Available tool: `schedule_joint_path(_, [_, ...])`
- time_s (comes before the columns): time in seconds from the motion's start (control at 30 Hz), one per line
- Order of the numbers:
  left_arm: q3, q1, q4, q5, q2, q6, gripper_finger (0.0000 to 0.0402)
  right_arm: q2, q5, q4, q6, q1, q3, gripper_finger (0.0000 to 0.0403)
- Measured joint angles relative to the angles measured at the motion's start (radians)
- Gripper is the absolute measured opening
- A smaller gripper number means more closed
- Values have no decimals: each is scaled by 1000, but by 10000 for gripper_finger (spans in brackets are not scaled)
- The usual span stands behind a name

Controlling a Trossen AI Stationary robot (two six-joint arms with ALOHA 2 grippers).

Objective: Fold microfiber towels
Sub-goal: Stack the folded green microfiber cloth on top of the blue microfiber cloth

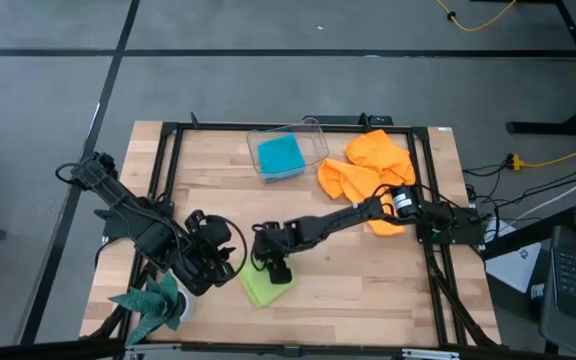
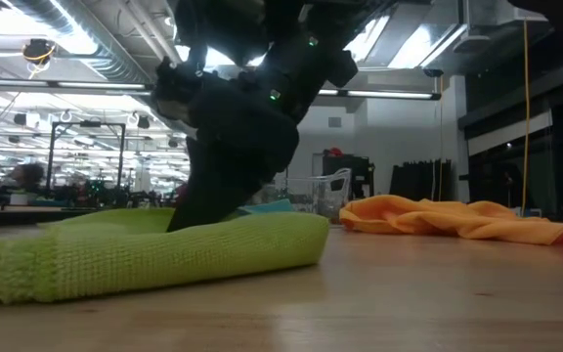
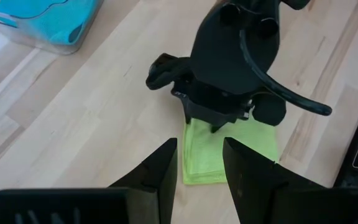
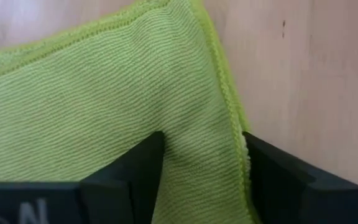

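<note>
- Right pincer [image 1: 279, 270] is down on the folded lime-green towel [image 1: 264, 287], near the near-left part of the bench [image 1: 368, 290]. The right wrist view shows its two fingers [image 4: 126, 177] parted, straddling a strip of the cloth by one edge; the jaws are not clenched on it, so you cannot yet count this as a grasp.
- Risk: if you close here, you may pinch only the top layer. The low view shows the towel as a thick doubled roll, and lifting one ply would peel the fold open.
- Risk: the fingers press into soft plush. Dragging sideways from this stance would bunch the cloth or skew the edges instead of sliding it cleanly.
- Left pincer [image 3: 201, 168] hovers just left of the towel, jaws parted with nothing between them. The two arms are very near each other; any move of the right wrist toward the left could bring the housings into contact.
- Turquoise-blue towel [image 1: 278, 155] lies in the clear bin [image 1: 313, 128] at the far side; the orange towels [image 1: 368, 165] lie heaped, unfolded, at far right, partly under the right arm. Pulling that arm back low may snag and drag them.
- Dark teal spiky-edged plant [image 1: 151, 305] sits at the near-left corner, close behind the left arm; watch that it is not swept off.
</note>
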Motion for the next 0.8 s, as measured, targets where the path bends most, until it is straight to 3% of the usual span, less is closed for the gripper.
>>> schedule_joint_path(0.13, [0,0,0,0,0,0,121,1,-1,5,51,4,0,157])
schedule_joint_path(0.33, [0,0,0,0,0,0,121,2,-13,7,238,0,0,25])
schedule_joint_path(0.47, [0,0,0,0,0,1,121,6,17,30,388,0,6,12])
schedule_joint_path(0.63, [0,-3,-2,0,0,0,121,2,63,-43,391,-3,72,12])
schedule_joint_path(0.8, [0,-5,-20,2,0,-8,121,-13,206,-257,337,-15,175,12])
